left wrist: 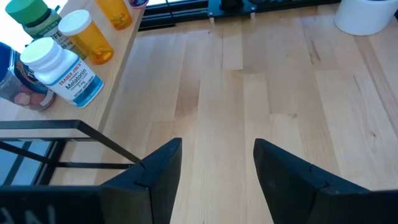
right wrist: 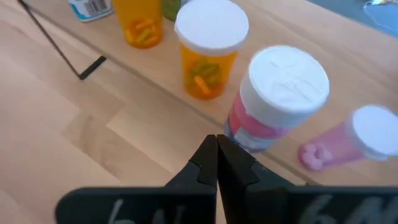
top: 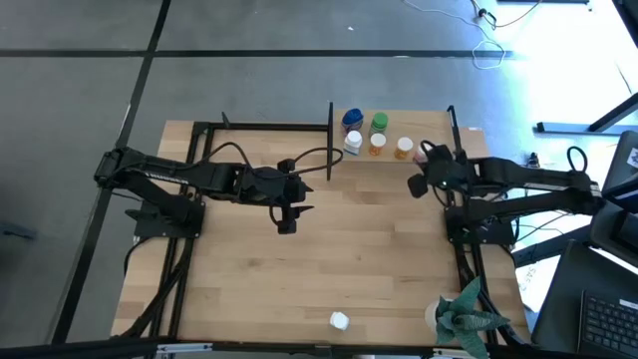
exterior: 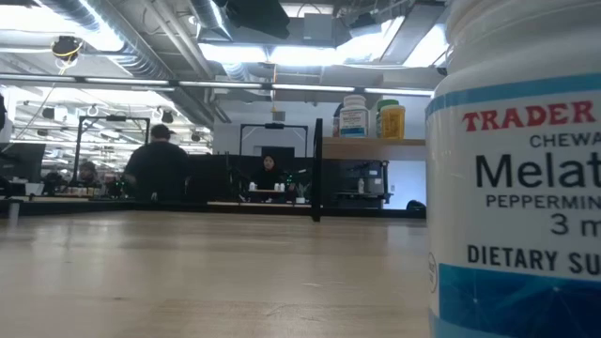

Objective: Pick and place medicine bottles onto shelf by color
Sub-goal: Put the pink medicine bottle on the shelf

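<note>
Several small bottles stand on the shelf (top: pixel 431 124) at the table's far edge: blue (top: pixel 351 120), green (top: pixel 379 123), white (top: pixel 353 143), two orange ones (top: pixel 377 145) and a pink one (top: pixel 424 152). Another white bottle (top: pixel 340 320) stands on the table near its near edge and fills the right of the low view (exterior: pixel 516 169). My right gripper (top: pixel 414 185) (right wrist: pixel 216 146) is shut, its tips just before a white-capped pink bottle (right wrist: pixel 277 99); a second pink bottle (right wrist: pixel 364 134) stands upright beside it. My left gripper (top: pixel 286 221) (left wrist: pixel 217 162) hangs open over the table's middle. My right gripper points its shut fingertips (right wrist: pixel 211 152) at the foot of the first pink bottle (right wrist: pixel 245 137), coming from the table's right side. Whether the tips touch the bottle, I cannot tell.
A green paper-like plant (top: pixel 469 319) sits at the table's near right corner. Thin black uprights (top: pixel 330 140) (top: pixel 452 130) flank the shelf board. Bare wood lies between both grippers and the near edge. People sit at desks (exterior: pixel 160 164) in the room beyond.
</note>
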Action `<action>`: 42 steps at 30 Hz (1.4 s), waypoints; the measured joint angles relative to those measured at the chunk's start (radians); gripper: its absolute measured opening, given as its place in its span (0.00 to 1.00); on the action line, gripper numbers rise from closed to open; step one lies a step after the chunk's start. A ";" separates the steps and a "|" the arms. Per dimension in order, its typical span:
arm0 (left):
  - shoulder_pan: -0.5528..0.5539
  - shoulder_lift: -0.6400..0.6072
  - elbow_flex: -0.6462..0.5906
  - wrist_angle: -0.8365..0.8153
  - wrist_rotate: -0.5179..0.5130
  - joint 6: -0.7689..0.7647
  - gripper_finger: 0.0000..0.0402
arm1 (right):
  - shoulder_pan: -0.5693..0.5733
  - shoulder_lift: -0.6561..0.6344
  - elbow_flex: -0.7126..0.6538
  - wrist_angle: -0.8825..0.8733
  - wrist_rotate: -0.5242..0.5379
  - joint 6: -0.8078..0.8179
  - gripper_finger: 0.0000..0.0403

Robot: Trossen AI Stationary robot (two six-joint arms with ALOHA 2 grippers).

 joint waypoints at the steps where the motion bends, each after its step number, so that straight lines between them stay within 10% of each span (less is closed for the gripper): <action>1: 0.000 0.000 0.000 0.000 0.000 0.000 0.48 | -0.011 0.009 0.000 0.010 0.000 -0.013 0.01; 24: 0.000 0.000 0.000 0.000 0.000 0.000 0.48 | -0.197 0.097 0.000 0.123 0.045 -0.299 0.01; 42: 0.000 0.000 0.000 0.000 0.000 0.000 0.48 | -0.197 0.097 0.205 0.001 -0.132 -0.296 0.01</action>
